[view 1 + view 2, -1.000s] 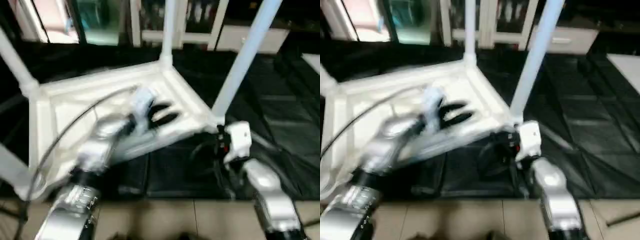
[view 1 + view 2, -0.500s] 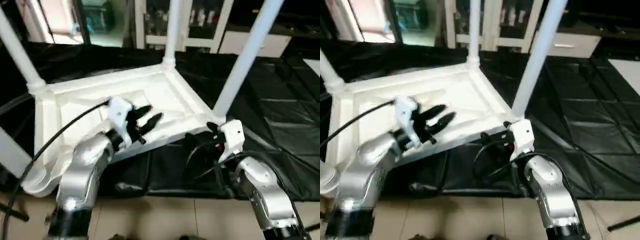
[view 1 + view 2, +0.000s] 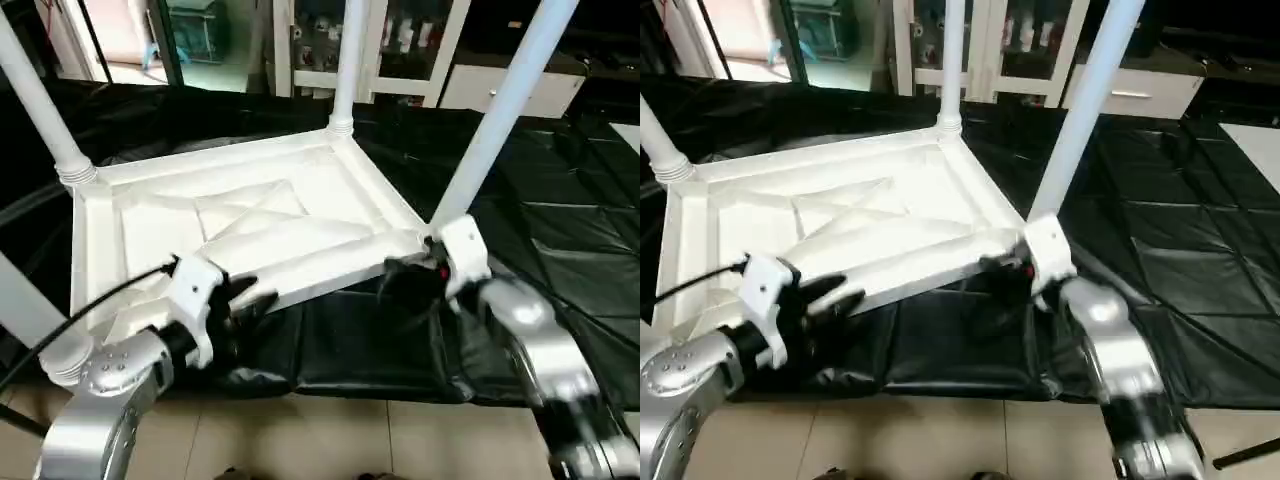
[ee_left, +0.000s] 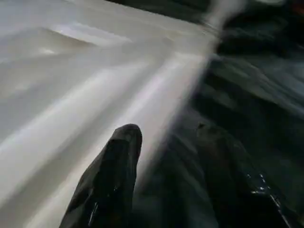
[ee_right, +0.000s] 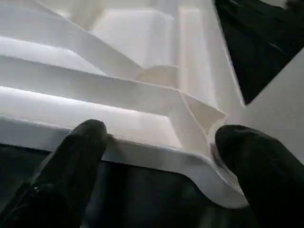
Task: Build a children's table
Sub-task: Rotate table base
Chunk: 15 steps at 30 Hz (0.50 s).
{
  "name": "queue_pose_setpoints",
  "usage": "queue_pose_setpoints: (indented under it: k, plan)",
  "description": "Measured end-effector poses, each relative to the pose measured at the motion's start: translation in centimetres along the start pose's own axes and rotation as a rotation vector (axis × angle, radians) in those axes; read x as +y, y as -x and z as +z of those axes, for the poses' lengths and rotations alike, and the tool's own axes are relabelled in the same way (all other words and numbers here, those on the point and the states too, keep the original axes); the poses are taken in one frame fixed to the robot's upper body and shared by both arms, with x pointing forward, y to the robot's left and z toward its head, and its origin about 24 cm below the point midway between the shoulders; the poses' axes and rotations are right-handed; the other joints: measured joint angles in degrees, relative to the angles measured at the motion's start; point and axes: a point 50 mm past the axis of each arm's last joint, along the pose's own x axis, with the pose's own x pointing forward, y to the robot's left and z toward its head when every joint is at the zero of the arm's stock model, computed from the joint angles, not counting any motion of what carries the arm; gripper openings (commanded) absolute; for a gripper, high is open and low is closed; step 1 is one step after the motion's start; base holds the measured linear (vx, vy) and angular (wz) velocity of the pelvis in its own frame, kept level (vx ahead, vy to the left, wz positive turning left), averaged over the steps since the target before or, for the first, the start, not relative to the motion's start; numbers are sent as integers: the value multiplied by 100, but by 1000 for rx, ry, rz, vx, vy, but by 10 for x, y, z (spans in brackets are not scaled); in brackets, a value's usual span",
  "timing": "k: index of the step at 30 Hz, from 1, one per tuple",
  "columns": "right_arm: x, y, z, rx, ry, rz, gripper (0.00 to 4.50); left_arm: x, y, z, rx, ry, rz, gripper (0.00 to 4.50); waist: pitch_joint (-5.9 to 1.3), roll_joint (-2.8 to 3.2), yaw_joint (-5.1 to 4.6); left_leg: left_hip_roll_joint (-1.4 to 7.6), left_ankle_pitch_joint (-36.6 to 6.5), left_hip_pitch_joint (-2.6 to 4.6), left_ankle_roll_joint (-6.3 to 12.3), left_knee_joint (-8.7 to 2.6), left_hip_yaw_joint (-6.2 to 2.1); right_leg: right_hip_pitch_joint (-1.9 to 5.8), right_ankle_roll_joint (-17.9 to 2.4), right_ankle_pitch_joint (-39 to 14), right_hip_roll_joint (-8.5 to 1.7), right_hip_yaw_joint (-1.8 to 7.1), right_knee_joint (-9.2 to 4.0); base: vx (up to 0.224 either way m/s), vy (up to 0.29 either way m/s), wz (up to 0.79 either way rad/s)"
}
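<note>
Upside down on the black-sheeted desk (image 3: pixel 560 230): children's table (image 3: pixel 250 225), white plastic top (image 3: pixel 155 225) with ribbed underside facing up, X-shaped ribs crossing at the middle, near rim lying close to the desk's front edge. Rising from the corner sockets, white tube legs: far leg (image 3: pixel 347 60) upright at the back corner, right leg (image 3: pixel 505 105) slanting up from the near right corner, left leg (image 3: pixel 35 95) climbing from the far left corner, a fourth leg (image 3: pixel 25 315) at the near left corner. Left hand (image 3: pixel 250 298) just at the near rim, black fingers (image 4: pixel 111 180) spread partway with nothing between them, one over the white rim, the other over the black sheet beside it. Right hand (image 5: pixel 161 166) at the near right corner, wide open, fingers (image 5: pixel 78 161) straddling the rim beside the corner socket, gripping nothing; whether the pads touch the plastic cannot be told. Black cable (image 3: pixel 90 315) looping from the left wrist. Beyond the desk, white cabinets (image 3: pixel 400 50) with glass doors. Pale tiled floor (image 3: pixel 330 440) below the desk's front edge. No readable brand, label or writing anywhere on the table or the hands.
</note>
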Motion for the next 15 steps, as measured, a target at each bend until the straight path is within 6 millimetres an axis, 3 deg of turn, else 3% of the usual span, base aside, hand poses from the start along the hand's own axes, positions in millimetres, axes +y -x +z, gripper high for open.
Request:
queue_pose_setpoints:
  k: [6,12,15]
  plan:
    - [-16,-15,7,43,8,-69,422,-8,4,-6,84,9,-89,224,1,-25,-1,0,1,11,-2,-2,-1,6,25,-15,-1,0,15,0,0,0]
    - [2,-21,27,-99,-89,76,422,-2,3,-8,135,-11,-23,224,10,-78,-93,2,4,10,-7,-1,-4,2,24,-14,1,0,25,0,0,0]
    - [11,-15,37,-181,-104,168,422,6,2,-9,177,-16,18,224,-3,-99,-81,2,4,11,-7,-2,-6,4,19,-12,1,-1,25,0,0,0]
